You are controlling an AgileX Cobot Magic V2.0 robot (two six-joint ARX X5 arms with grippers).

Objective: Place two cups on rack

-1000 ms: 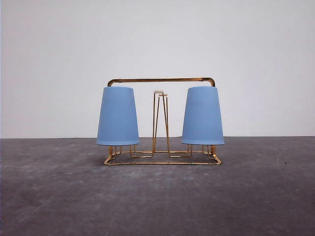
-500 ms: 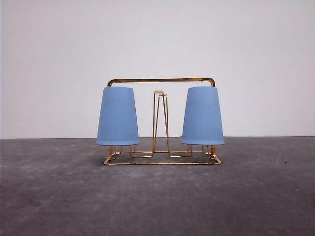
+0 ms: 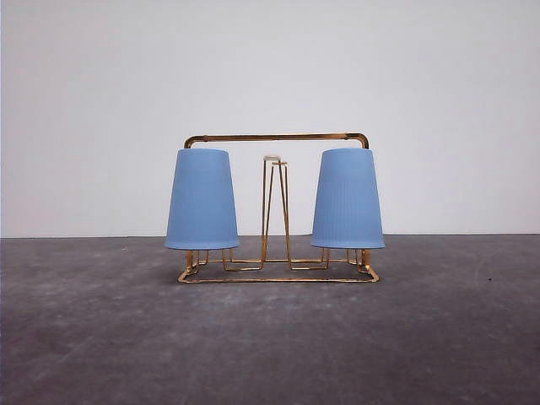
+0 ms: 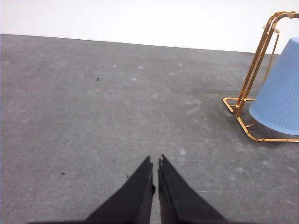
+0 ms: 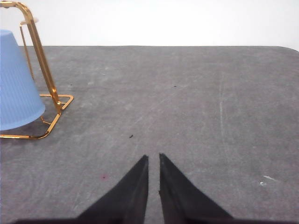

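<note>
Two light blue ribbed cups hang upside down on the gold wire rack (image 3: 277, 137): one cup (image 3: 202, 200) at its left end, the other cup (image 3: 348, 199) at its right end. A bare prong (image 3: 273, 202) stands between them. In the left wrist view my left gripper (image 4: 155, 161) is shut with nothing in it, low over the grey table, well apart from the rack (image 4: 252, 79) and a cup (image 4: 280, 98). My right gripper (image 5: 153, 157) is likewise shut and empty, away from the rack (image 5: 43, 70) and a cup (image 5: 16, 84).
The dark grey table (image 3: 270, 346) stretches in front of the rack, with a plain white wall (image 3: 270, 67) behind it.
</note>
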